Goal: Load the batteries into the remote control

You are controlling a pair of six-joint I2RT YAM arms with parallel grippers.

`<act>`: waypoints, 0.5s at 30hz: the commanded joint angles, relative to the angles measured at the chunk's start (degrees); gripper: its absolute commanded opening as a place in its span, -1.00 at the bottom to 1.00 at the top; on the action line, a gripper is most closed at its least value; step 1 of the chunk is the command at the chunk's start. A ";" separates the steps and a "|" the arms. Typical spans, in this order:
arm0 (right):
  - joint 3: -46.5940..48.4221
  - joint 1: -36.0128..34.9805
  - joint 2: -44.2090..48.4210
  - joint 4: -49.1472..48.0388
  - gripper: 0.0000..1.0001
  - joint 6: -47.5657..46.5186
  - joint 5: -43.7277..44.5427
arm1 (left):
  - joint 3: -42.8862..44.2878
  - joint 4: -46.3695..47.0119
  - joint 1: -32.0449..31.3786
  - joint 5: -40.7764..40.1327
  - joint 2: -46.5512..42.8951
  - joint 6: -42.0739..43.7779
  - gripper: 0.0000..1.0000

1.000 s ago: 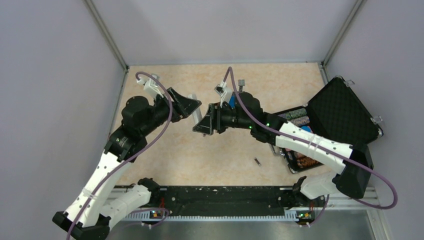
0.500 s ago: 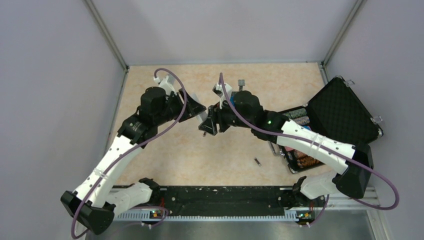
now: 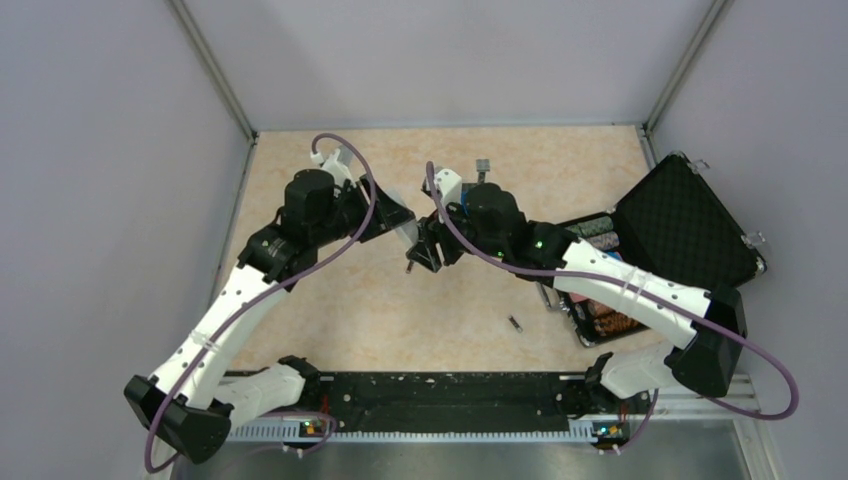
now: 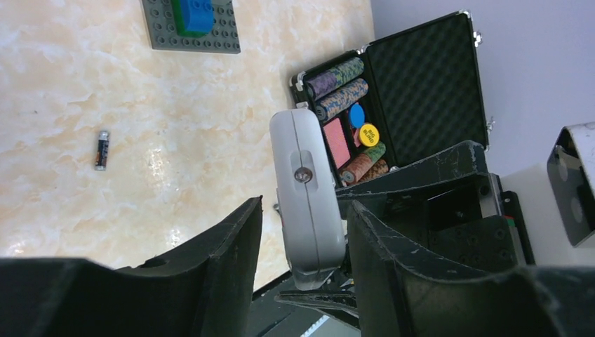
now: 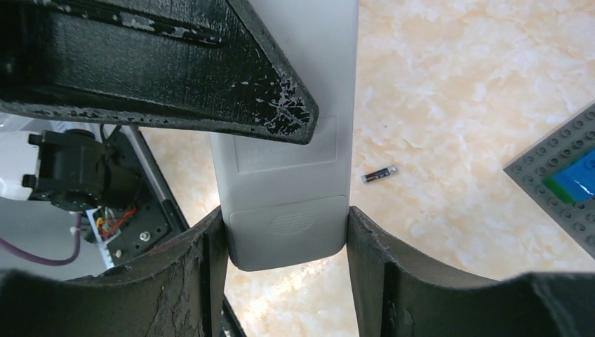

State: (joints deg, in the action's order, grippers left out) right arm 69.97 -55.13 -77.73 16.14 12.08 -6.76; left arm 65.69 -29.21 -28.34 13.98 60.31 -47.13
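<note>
Right gripper (image 5: 284, 216) is clamped across the width of the small white rectangular plastic remote control (image 5: 295, 151), plain back facing the right wrist camera, both black fingers pressed on its long sides near one end. Remote is held up off the beige marbled tabletop (image 3: 330, 300), centre of the top view where the two arms meet. Left gripper (image 4: 304, 205) has its fingers apart and straddles the remote's thin edge; a sliver of gap shows on one side, can't tell if the other pad touches. One tiny dark slim cylindrical battery (image 3: 515, 323) with a lighter end lies flat on the tabletop, lower right of centre in the top view, well apart from the remote and both grippers. Black open case with a foam-lined lid (image 3: 680, 230) sits at right edge, with stacks of round poker chips (image 4: 340, 88) inside. Grey studded square plate (image 4: 161, 35) with a blue block (image 4: 196, 14) on it lies on the table, top left of the left wrist view.
</note>
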 commanded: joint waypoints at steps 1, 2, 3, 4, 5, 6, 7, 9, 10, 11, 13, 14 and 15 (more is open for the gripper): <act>2.35 -0.70 1.86 -0.28 -0.44 -4.68 2.07 | 0.33 3.08 0.19 2.03 0.25 -2.58 0.06; 2.36 -0.69 1.88 -0.24 -0.44 -5.01 2.22 | 0.13 3.51 0.14 2.59 0.48 -3.26 0.05; 2.38 -0.69 1.88 -0.22 -0.44 -5.30 2.23 | -0.22 4.17 0.20 3.20 0.70 -3.80 0.01; 2.42 -0.73 1.91 -0.17 -0.44 -5.64 2.32 | -0.55 4.79 0.21 3.78 1.07 -4.51 -0.03; 2.39 -0.83 1.89 -0.17 -0.44 -6.11 2.55 | -0.77 5.29 0.18 4.12 1.40 -5.21 -0.07; 2.28 -1.00 1.86 -0.19 -0.44 -6.59 2.81 | -1.02 5.74 0.21 4.27 1.65 -5.77 -0.09; 2.24 -1.32 1.90 -0.15 -0.44 -7.08 3.53 | -1.26 5.91 0.14 4.30 1.96 -6.38 -0.11; 2.10 -1.64 1.94 -0.15 -0.44 -7.83 4.53 | -1.65 6.49 0.17 4.49 2.33 -7.40 -0.20; 2.02 -1.66 1.81 -0.23 -0.43 -7.95 4.73 | -2.02 7.01 0.21 4.74 2.50 -7.82 -0.28; 1.87 -1.72 1.88 -0.28 -0.44 -7.97 4.88 | -2.21 7.32 0.21 4.81 2.76 -8.16 -0.37; 1.75 -1.70 1.93 -0.23 -0.42 -7.83 4.94 | -2.43 7.52 0.19 4.84 3.00 -8.47 -0.56; 1.65 -1.72 2.03 -0.23 -0.40 -7.46 5.25 | -2.49 7.50 0.20 4.71 3.11 -8.50 -0.70; 1.58 -1.67 2.27 -0.19 -0.37 -6.54 5.84 | -2.50 7.50 0.20 4.62 3.14 -8.46 -0.84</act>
State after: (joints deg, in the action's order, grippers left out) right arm 69.97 -55.68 -77.73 19.40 5.39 -1.54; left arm 63.40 -26.13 -27.81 16.69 63.31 -53.89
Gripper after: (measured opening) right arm 0.553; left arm 0.235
